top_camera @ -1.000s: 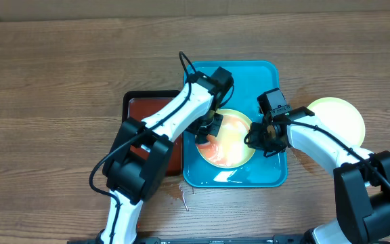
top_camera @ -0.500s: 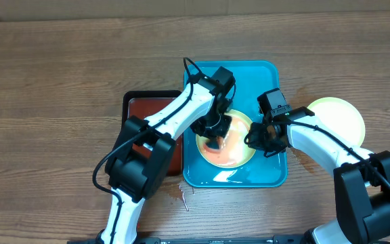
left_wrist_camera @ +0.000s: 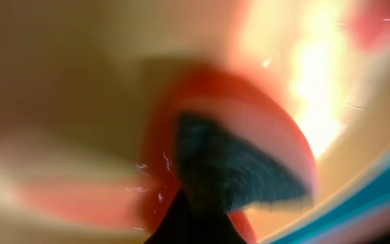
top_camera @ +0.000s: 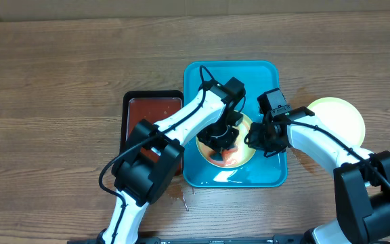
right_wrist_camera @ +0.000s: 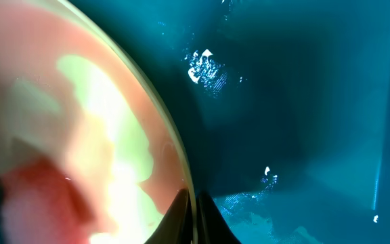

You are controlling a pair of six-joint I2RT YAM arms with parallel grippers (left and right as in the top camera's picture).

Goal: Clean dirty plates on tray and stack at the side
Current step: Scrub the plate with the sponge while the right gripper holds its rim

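Rightward over the smeared plate (top_camera: 237, 157) has slid the left end effector (top_camera: 223, 141), clamped on a dark sponge (left_wrist_camera: 229, 169); right end effector (top_camera: 257, 139) pinches the plate's rim.

Glossy plastic tray (top_camera: 263, 73), plate (top_camera: 244, 150); wood-grain table (top_camera: 59, 81); fuzzy dark sponge (left_wrist_camera: 235, 169).

Overhead: fixed, straight down on the worktop (top_camera: 59, 81), mid-range, both arms entering from the bottom edge. Left wrist: almost against the plate (left_wrist_camera: 80, 68) under the left end effector (top_camera: 222, 139), blurred, tray (left_wrist_camera: 357, 217) rim at lower right. Right wrist: very close, looks past the right end effector (right_wrist_camera: 191, 217) at plate rim and tray floor. All three views share plate and tray.
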